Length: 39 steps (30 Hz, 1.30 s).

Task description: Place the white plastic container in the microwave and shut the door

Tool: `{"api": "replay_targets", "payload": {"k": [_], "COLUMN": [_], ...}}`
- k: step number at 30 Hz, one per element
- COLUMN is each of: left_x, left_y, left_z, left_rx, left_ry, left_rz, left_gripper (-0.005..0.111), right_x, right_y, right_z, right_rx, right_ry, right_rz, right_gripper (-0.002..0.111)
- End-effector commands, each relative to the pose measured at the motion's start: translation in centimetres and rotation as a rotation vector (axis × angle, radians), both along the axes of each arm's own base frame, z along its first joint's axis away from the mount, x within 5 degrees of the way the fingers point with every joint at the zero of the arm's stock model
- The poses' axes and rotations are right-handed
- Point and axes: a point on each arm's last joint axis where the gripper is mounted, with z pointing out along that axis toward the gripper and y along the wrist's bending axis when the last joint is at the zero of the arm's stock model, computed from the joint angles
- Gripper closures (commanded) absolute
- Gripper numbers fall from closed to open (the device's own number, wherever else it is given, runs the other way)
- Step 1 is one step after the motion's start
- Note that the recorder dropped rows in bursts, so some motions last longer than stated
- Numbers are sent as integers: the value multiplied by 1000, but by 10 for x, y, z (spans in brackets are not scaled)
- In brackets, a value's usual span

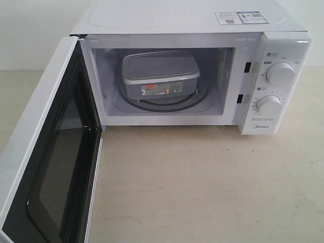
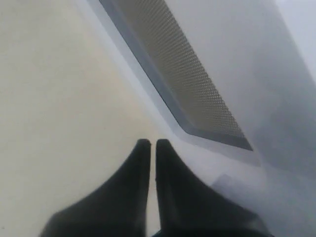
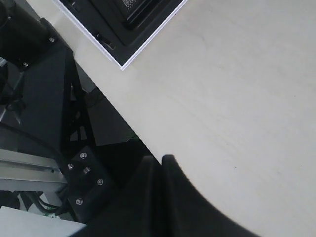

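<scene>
White boxy microwave at the far side of a smooth, pale desk, its door swung wide to the near left. The white plastic container, round-cornered and lidded, sits inside on the glass turntable. Black left fingers are pressed together beside the door's meshed window. Right fingers are pressed together at the desk's edge.

Right gripper, dark fingers pressed together, above pale tabletop; door corner near table edge; black stand beyond.
</scene>
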Motion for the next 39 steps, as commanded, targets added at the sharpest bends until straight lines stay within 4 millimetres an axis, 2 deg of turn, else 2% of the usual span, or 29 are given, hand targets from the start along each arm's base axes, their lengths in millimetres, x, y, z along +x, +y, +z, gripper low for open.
{"api": "replay_targets", "payload": {"k": [1, 9, 21, 39], "left_x": [6, 6, -5, -1], "left_y": [-3, -3, -6, -5], "left_z": [3, 4, 27, 29], "left_rx": [-30, -38, -123, -125], "left_ry": [-56, -70, -242, -286], "left_rz": [-26, -17, 51, 77], "left_gripper": [102, 102, 102, 102], "right_x": [0, 3, 4, 4], "right_y": [-1, -4, -4, -4], "right_z": [2, 1, 1, 2], "right_rx": [2, -32, -30, -21], "right_ry": [-11, -42, -55, -52], "right_rz": [-11, -24, -32, -31], "right_gripper": [108, 108, 108, 108]}}
